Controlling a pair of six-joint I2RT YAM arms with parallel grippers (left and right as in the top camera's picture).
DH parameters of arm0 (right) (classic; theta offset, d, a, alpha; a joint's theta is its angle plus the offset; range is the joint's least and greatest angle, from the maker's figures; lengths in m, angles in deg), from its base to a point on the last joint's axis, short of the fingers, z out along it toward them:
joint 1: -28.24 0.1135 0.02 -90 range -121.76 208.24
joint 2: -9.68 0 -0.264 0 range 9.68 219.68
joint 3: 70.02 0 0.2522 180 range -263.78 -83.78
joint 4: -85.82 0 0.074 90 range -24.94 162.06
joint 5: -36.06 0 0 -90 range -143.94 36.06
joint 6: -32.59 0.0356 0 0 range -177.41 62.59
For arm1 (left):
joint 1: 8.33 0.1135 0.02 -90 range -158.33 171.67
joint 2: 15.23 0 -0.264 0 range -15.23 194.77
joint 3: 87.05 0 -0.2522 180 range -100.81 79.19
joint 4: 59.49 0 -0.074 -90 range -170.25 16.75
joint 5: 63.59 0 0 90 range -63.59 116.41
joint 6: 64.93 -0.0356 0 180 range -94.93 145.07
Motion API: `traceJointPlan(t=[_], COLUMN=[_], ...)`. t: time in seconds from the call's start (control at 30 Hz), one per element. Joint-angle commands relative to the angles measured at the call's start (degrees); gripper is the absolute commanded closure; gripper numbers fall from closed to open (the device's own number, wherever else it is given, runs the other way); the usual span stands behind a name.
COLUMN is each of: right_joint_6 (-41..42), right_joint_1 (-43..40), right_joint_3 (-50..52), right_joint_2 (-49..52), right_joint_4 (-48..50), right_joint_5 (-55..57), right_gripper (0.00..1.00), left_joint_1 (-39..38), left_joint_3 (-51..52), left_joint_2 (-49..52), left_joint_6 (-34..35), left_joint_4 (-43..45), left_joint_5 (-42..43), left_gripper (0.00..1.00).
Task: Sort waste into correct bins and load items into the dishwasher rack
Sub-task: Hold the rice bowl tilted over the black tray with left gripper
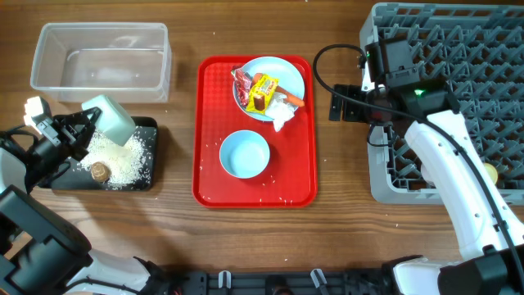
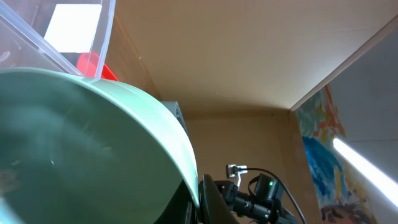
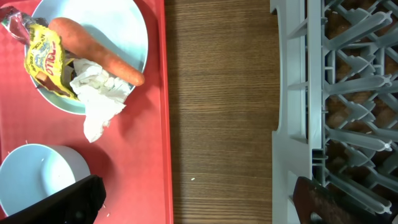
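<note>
LEFT TO RIGHT: In the far left corner of the table (image 1: 180,229) stands the clear tub (image 1: 98,53). Just in front of it, along the left edge, the black tray (image 1: 150,124) carries a spread of white rice (image 1: 123,160) and a small brown lump (image 1: 100,171). The left gripper (image 1: 88,124) is pinched on the rim of a pale-green tilted bowl (image 1: 110,119), held over the black tray's far end. Mid-table, the red tray (image 1: 213,98) bears a light-blue plate (image 1: 274,67) at its far end, piled with snack wrappers (image 1: 262,88), a carrot piece (image 1: 291,98) and crumpled tissue (image 1: 282,117). A second bowl (image 1: 245,154) sits upright nearer the front edge. The right gripper (image 1: 336,105), jaws spread wide and holding nothing, hovers over bare wood between the red tray's right rim and the dishwasher rack (image 1: 458,82). It is level with the plate and touches neither. The rack fills the table's right edge.
</note>
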Motion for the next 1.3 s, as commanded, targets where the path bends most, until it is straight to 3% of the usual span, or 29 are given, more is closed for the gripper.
traceJointPlan(t=[0.0,0.43,0.57,0.63,0.73,0.87,0.9,1.0,1.1,1.27], right_joint_6=[-0.7,-0.7,-0.6,-0.6,-0.7,-0.6,-0.7,-0.7,-0.7,-0.7], right_joint_1=[0.1,0.1,0.1,0.1,0.1,0.1,0.1,0.1,0.1,0.1], right_joint_3=[-0.3,-0.3,-0.3,-0.3,-0.3,-0.3,-0.3,-0.3,-0.3,-0.3], right_joint_2=[0.4,0.4,0.4,0.4,0.4,0.4,0.4,0.4,0.4,0.4], right_joint_4=[-0.1,0.0,0.8,0.8,0.6,0.8,0.8,0.9,0.9,0.8], right_joint_5=[1.2,1.2,1.2,1.2,1.2,1.2,1.2,1.2,1.2,1.2], right_gripper=[0.0,0.0,0.0,0.0,0.0,0.0,0.01,0.0,0.0,0.0], left_joint_1=[0.5,-0.2,-8.0,-16.2,-28.7,-49.5,-54.8,-65.2,-72.2,-74.4], left_joint_3=[0.3,0.3,-0.4,-1.8,-3.7,-3.8,-3.8,-3.7,-3.7,-3.7], left_joint_2=[0.5,0.2,-2.6,-4.7,-6.1,-6.2,-6.2,-5.8,-5.0,-1.5], left_joint_6=[-1.1,-3.0,-4.5,-3.9,5.2,18.3,20.0,20.2,20.2,20.2], left_joint_4=[-0.2,-1.1,0.6,4.6,11.7,20.5,21.7,23.9,25.2,24.2], left_joint_5=[1.9,1.9,-3.2,-7.2,-20.9,-56.2,-66.5,-85.5,-96.0,-100.1], left_gripper=[0.96,0.96,0.96,0.96,0.96,0.96,0.96,0.96,0.95,0.96])
